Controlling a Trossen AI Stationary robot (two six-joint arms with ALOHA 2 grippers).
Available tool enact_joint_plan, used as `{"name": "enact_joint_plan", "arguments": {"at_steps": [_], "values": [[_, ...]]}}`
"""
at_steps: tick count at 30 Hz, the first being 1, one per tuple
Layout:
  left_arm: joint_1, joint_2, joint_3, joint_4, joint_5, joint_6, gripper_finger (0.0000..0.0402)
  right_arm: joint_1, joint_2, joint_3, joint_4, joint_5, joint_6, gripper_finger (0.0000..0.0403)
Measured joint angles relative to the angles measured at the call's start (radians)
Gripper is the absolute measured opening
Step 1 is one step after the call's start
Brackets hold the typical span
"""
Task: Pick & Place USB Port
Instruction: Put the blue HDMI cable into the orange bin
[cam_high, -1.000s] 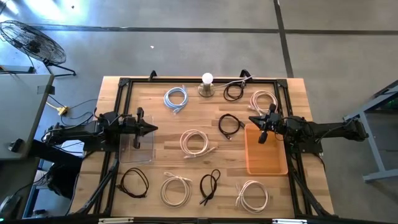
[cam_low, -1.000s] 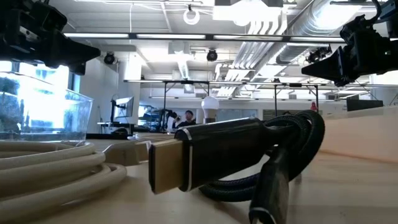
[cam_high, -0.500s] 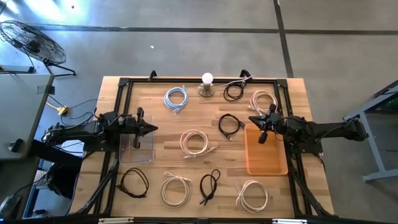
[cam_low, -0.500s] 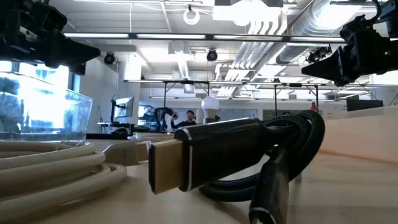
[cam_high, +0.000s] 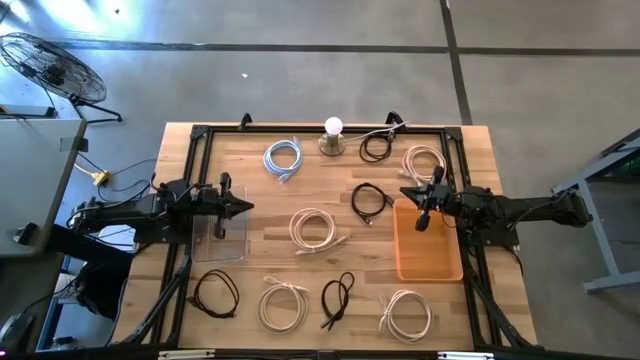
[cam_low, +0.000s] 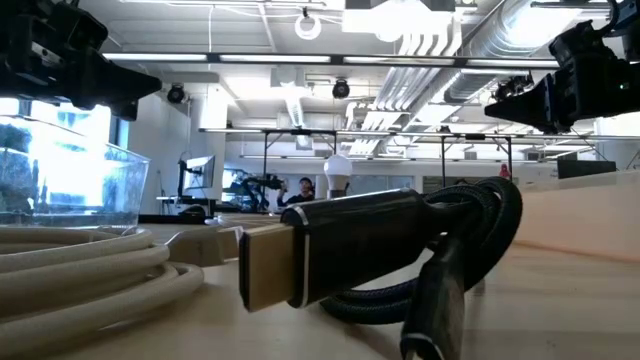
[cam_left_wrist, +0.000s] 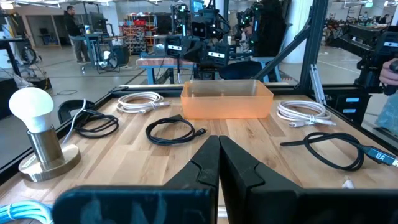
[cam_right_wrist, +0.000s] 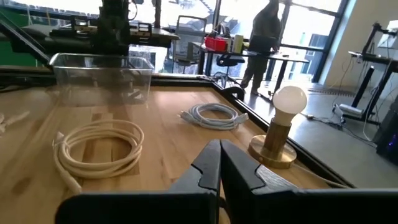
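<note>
From above, my left tool (cam_high: 243, 207) is pinched shut over a clear bin (cam_high: 222, 236), my right tool (cam_high: 407, 191) shut beside an orange bin (cam_high: 428, 250). Nine coiled cables dot the counter (cam_high: 320, 195). Low view: one black cable (cam_low: 400, 235) looms close.

two dark, slender arms of black segments with cabling along them; each gripper (cam_left_wrist: 218, 163) ending in matte black, wedge-shaped fingers (cam_right_wrist: 208, 167).
</note>
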Motion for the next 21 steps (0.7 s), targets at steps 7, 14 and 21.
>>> {"name": "enact_joint_plan", "arguments": {"at_steps": [7,14,21], "values": [[0.0,0.0,0.0,0.0,0.0,0.0,0.0001,0.0,0.0,0.0,-0.009,0.001,-0.006,0.0],[0.0,0.0,0.0,0.001,-0.007,0.003,0.0001,0.0,0.0,0.0,-0.019,0.008,-0.024,0.0],[0.0,0.0,0.0,-0.008,-0.062,0.034,0.0001,0.0,0.0,0.0,-0.027,0.004,-0.028,0.0]]}}
